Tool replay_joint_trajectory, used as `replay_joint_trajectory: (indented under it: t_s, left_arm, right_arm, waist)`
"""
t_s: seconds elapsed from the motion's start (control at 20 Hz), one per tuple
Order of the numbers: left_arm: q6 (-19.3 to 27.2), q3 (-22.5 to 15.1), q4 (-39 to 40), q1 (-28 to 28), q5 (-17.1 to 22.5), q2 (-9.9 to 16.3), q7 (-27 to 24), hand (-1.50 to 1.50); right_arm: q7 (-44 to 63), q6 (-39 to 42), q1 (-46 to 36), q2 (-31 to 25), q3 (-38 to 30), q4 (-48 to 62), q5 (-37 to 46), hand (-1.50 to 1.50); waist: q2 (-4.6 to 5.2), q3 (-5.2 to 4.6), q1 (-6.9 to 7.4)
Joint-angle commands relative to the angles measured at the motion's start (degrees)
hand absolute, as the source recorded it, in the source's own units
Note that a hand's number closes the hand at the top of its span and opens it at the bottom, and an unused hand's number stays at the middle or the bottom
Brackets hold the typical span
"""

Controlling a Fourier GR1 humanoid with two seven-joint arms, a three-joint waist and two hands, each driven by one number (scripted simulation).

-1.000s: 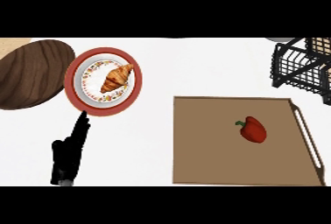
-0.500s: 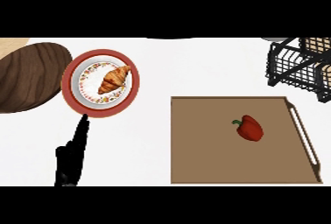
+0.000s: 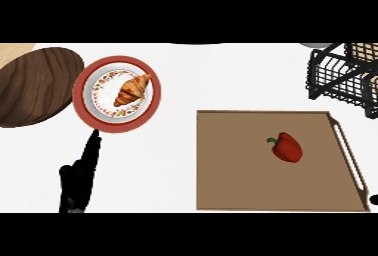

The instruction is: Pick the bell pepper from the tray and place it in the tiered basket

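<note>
- View shifted slightly; pepper (image 3: 286,147) unmoved on tray (image 3: 236,190).
- Left robot hand (image 3: 80,176) same spot by plate (image 3: 96,111), fingers straight, holding nothing.
- Right robot hand out of view; basket (image 3: 341,75) far corner; pick not started.

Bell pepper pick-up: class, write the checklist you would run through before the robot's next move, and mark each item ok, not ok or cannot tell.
1. Bell pepper lies free on the tray, nothing on top of it: ok.
2. Tiered basket in view at the upper right: ok.
3. Room inside the basket: cannot tell, it is cut off by the edge.
4. Left hand away from the tray, fingers straight, pointing at the plate: ok.
5. Right hand ready above the pepper: not ok, barely visible at the right edge.
</note>
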Motion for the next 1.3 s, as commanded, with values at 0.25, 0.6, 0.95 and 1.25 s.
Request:
replay_joint_trajectory:
  t_s: [0.25, 0.6, 0.95, 1.25]
  left_arm:
    - [-0.1, 0.9, 0.5, -1.7, -1.9, -1.7, 3.5, 0.00]
    - [-0.7, 1.1, 3.5, -0.5, -4.3, -4.7, 0.7, 0.00]
    - [-1.6, 2.6, -0.6, -0.1, -7.4, -5.1, 4.1, 0.00]
    - [-4.1, 4.6, 4.1, -0.2, -5.7, -6.2, 0.5, 0.00]
  right_arm:
    - [12.1, -7.7, -0.8, 7.0, 10.2, -8.3, 19.2, -1.50]
    - [18.7, -0.9, -3.1, 6.2, 10.0, -8.5, 23.2, -1.50]
    - [18.0, 1.0, -4.9, 13.4, 13.7, -6.5, 28.8, -1.50]
    - [22.8, 3.8, -2.5, 12.6, 16.6, -8.2, 34.1, -1.50]
  waist:
    - [0.45, -0.17, 0.86]
    - [0.42, -0.16, 0.70]
    - [0.40, -0.15, 0.71]
    - [0.42, -0.16, 0.53]
